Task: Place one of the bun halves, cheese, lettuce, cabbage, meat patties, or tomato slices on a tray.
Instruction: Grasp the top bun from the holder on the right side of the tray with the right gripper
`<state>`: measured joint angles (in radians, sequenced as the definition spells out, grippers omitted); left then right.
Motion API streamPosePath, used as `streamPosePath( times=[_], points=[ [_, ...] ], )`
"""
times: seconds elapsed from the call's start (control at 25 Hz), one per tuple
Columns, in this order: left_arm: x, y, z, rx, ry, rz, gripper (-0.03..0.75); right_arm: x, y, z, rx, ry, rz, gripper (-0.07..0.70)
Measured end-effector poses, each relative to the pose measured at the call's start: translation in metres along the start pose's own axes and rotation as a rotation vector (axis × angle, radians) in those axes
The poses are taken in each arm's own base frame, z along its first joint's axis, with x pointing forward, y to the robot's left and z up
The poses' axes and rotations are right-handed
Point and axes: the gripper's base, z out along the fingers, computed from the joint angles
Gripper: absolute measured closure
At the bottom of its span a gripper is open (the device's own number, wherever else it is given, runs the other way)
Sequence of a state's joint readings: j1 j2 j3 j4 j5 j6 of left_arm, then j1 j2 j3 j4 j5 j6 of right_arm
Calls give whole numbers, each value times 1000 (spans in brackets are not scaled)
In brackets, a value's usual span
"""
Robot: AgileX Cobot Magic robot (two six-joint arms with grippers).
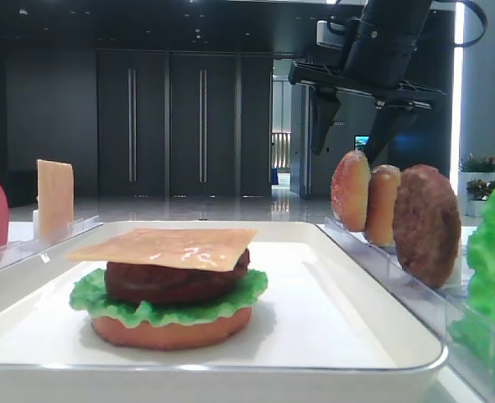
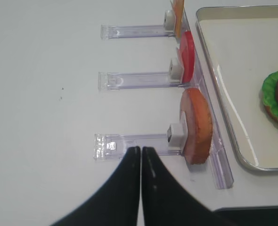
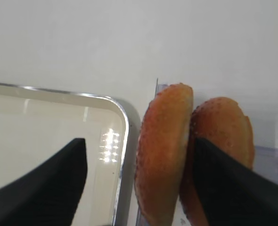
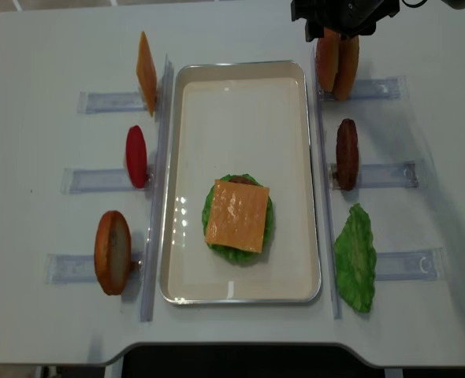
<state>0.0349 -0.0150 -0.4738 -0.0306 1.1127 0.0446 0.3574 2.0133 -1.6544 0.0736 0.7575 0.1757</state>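
Note:
Two bun halves stand on edge in a clear holder right of the white tray (image 4: 311, 157). My right gripper (image 3: 138, 140) is open just above them, and its jaws straddle the bun half nearer the tray (image 3: 163, 150); the other half (image 3: 224, 122) lies behind the right finger (image 3: 228, 188). In the exterior view the fingertips (image 1: 373, 151) are level with the top of the bun halves (image 1: 350, 191). On the tray sits a stack of bun base, lettuce, meat patty and a cheese slice (image 4: 238, 214) on top. My left gripper (image 2: 141, 149) is shut and empty over the table.
Right of the tray, holders carry a meat patty (image 4: 347, 153) and a lettuce leaf (image 4: 355, 256). Left of it stand a cheese slice (image 4: 146, 71), a tomato slice (image 4: 136, 156) and another bun half (image 2: 195, 125). Clear holder rails (image 2: 129, 141) line both long sides.

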Motion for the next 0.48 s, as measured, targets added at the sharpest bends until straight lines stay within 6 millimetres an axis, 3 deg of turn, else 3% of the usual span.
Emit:
streamPosePath(
  times=[0.48],
  points=[
    [0, 0, 0, 0, 0, 0, 716, 0, 0, 0, 0, 0, 0, 174]
  ],
)
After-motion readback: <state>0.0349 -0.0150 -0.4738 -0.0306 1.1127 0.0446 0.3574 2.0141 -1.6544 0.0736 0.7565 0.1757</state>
